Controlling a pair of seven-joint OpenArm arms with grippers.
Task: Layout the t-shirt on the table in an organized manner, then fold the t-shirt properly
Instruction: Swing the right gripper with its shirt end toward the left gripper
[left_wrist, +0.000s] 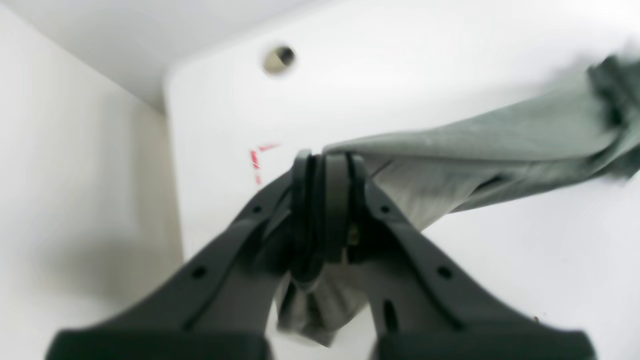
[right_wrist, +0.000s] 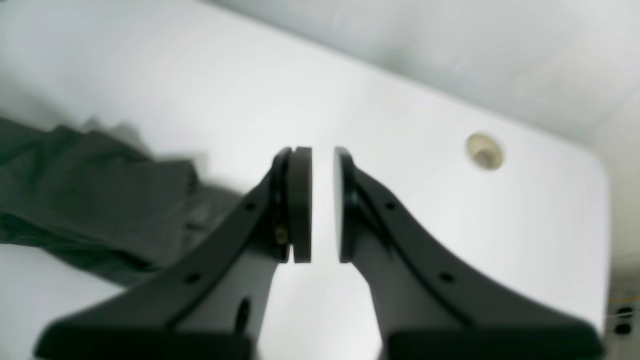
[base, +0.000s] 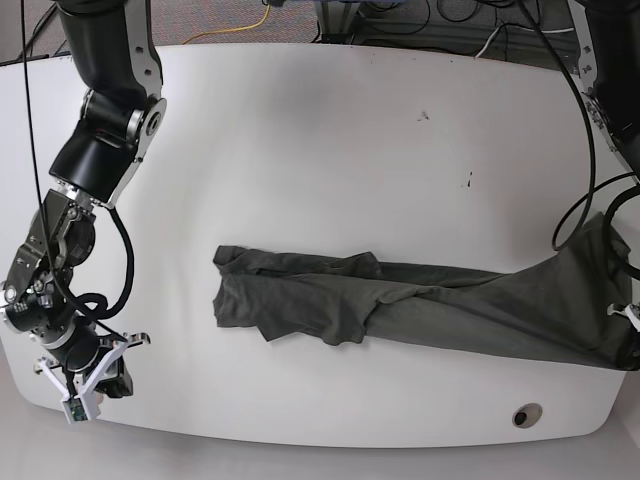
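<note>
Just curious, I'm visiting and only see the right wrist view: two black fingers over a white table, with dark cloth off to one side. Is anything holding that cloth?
Observer: Yes. The left gripper is shut on one end of the t-shirt.
Operator: Is the shirt spread out flat?
Observer: No. In the base view it lies as a long bunched strip across the table, rising at the held end.
Operator: Any markings near that grip?
Observer: A red tape corner shows on the table just beyond the left gripper.

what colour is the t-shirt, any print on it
The t-shirt is a plain dark charcoal grey-green, no print visible. It shows best in the base view.
</note>
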